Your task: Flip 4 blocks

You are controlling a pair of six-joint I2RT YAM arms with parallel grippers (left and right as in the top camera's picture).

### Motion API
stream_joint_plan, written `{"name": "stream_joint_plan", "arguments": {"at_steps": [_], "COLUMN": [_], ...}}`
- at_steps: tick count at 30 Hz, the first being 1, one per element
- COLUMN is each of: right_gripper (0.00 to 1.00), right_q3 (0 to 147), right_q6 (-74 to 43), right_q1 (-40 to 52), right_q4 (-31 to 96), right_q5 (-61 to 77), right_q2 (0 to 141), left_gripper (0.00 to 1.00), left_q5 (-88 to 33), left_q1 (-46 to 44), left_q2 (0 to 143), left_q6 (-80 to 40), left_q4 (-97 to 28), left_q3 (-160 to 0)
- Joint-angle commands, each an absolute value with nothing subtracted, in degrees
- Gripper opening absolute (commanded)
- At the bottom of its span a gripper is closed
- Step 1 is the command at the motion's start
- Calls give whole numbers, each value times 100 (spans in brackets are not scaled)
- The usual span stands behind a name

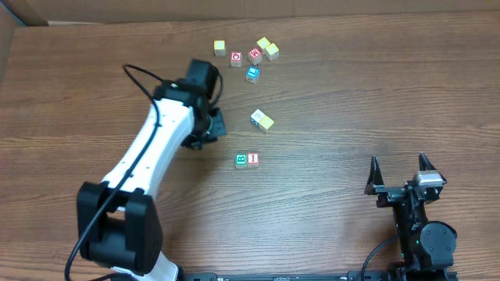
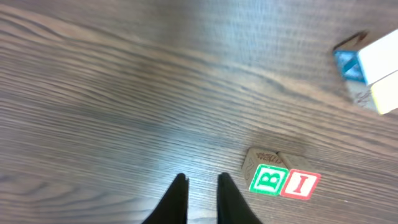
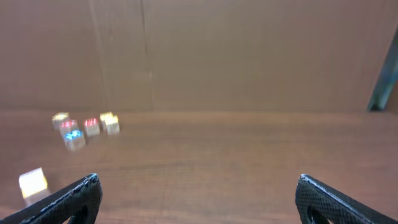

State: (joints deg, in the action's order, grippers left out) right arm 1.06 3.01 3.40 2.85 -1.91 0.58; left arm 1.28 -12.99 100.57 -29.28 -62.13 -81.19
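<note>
Brown wood-grain worktop [image 1: 328, 226]. Left tool [image 2: 200, 194] fingers nearly pressed together, narrow gap, pinching nothing, just left of touching pair: green-B wooden cube [image 1: 241, 160] and red-I wooden cube [image 1: 252, 159]. Right tool [image 1: 401, 173] spread wide, empty, well apart. Yellow-faced wooden cube [image 1: 262, 119] mid-worktop; blue-letter wooden cube [image 1: 252, 74] near far cluster.
</note>
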Motion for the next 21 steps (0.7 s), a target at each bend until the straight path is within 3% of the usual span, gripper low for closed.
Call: {"name": "stream_joint_plan", "arguments": {"at_steps": [1, 2, 4, 7, 9, 15, 21], "right_gripper": [100, 100, 100, 100, 100, 100, 100], "right_q3": [47, 47, 47, 47, 47, 47, 82], "right_q6": [322, 322, 314, 276, 283, 281, -290], "right_q1": [325, 325, 325, 329, 329, 329, 329], "right_q4": [119, 145, 204, 47, 21, -189, 172], "right_q5": [-287, -287, -281, 390, 1328, 2661, 2836], "right_q2": [19, 19, 19, 19, 19, 19, 23], "left_gripper": [13, 16, 56, 93, 100, 100, 100], "left_q5": [231, 224, 45, 25, 67, -38, -86], "left_q1": [-947, -840, -593, -336, -183, 473, 941], "left_q2": [9909, 9909, 9909, 9909, 9909, 9909, 9909], "left_q6": [-2657, -2657, -2663, -2657, -2652, -2744, -2694], "left_q4": [-6399, -6440, -6453, -6451, -6453, -6471, -6475], "left_q3": [-8471, -8517, -8536, -8532, -8534, -8532, -8534]}}
